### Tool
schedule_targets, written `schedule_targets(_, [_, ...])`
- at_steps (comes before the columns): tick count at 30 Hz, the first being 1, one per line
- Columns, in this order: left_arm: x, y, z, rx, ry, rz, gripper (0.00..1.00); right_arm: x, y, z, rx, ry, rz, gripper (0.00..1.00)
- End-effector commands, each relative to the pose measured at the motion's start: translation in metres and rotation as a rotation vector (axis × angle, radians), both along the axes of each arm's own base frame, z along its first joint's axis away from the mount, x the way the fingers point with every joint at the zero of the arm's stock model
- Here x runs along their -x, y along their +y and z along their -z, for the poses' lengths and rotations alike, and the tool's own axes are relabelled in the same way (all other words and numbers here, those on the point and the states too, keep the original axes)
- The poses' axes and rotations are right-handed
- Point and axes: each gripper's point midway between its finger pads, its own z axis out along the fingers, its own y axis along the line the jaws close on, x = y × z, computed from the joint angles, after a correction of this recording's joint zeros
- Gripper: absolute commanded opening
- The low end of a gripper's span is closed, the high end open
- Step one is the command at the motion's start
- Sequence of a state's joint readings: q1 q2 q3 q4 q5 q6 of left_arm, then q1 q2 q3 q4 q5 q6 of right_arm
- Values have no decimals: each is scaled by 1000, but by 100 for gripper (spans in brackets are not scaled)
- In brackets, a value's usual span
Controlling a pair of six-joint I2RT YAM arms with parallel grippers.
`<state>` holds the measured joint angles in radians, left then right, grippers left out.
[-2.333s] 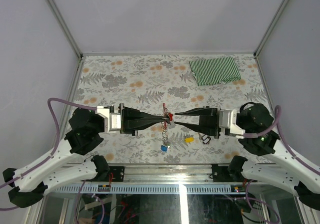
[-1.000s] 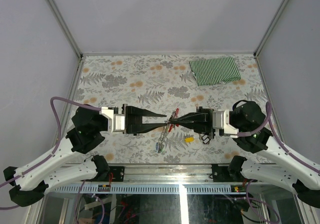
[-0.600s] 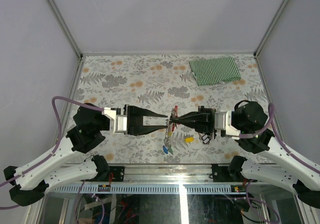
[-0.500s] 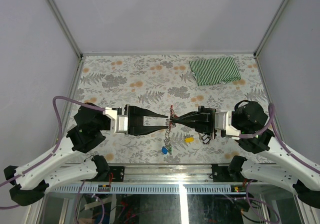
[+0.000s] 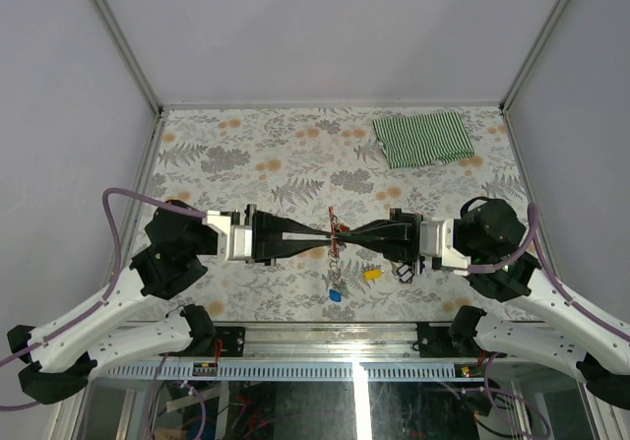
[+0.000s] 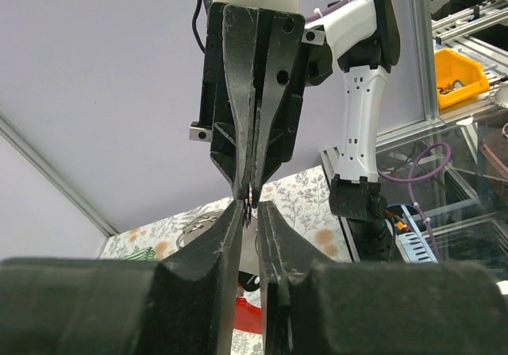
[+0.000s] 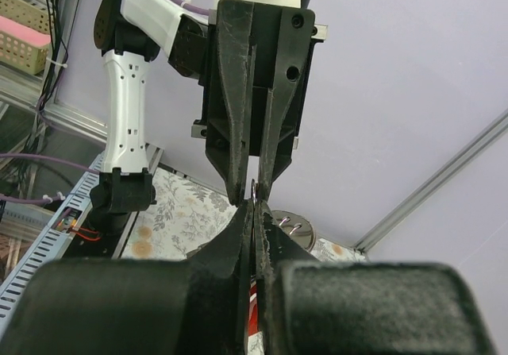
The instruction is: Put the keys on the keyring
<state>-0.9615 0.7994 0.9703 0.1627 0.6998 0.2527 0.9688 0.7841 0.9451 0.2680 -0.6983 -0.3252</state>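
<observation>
My two grippers meet tip to tip above the middle of the table. The keyring [image 5: 335,220] hangs between them, its red clip at the tips and its silver chain [image 5: 337,263] dangling below. A blue key [image 5: 335,294] hangs at the chain's end. My right gripper [image 5: 346,233] [image 7: 254,206] is shut on the keyring, with red showing between its fingers. My left gripper [image 5: 328,233] [image 6: 249,206] has its jaws drawn in to a thin gap around a small metal ring of the keyring. A yellow key [image 5: 372,274] lies on the table under the right gripper.
A small black loop [image 5: 404,271] lies just right of the yellow key. A green striped cloth [image 5: 423,138] lies folded at the back right. The floral table surface [image 5: 246,155] ends at a metal rail along the near edge.
The left jaws stood visibly open half a second ago and have now narrowed onto the keyring. The chain with the blue key has swung slightly right. The right gripper has kept its hold.
</observation>
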Motion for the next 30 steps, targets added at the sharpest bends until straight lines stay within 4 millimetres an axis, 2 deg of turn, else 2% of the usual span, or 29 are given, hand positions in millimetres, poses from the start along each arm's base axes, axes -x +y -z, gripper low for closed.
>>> schedule_targets(1, [3, 3, -19, 43, -43, -3, 10, 9, -11, -37, -90, -77, -1, 0])
schedule_targets(2, [2, 3, -19, 40, -42, -5, 2, 9, -11, -37, -88, -77, -3, 0])
schedule_targets(3, [2, 3, -18, 35, -42, -2, 0, 10, -11, -37, -86, -76, -7, 0])
schedule_targets(12, [-10, -2, -6, -44, -47, -50, 0, 12, -13, -39, -83, -79, -11, 3])
schedule_targets(13, [-12, -2, -2, -57, -57, -59, 0, 11, -14, -38, -81, -81, -4, 6])
schedule_targets(15, [-14, 0, 0, -68, -93, -76, 0, 9, -17, -38, -83, -90, 22, 25])
schedule_targets(16, [-14, 1, 2, -69, -112, -84, 0, 8, -19, -37, -82, -94, 36, 32])
schedule_targets(20, [-24, 7, 5, -53, -180, -157, 0, 2, -30, -34, -65, -102, 107, 43])
schedule_targets(25, [-34, 10, 8, -31, -253, -227, 0, -22, -47, -20, -29, -12, 282, 47])
schedule_targets(30, [-48, 10, 18, -34, -265, -294, 0, -69, -66, 25, 52, 287, 562, 55])
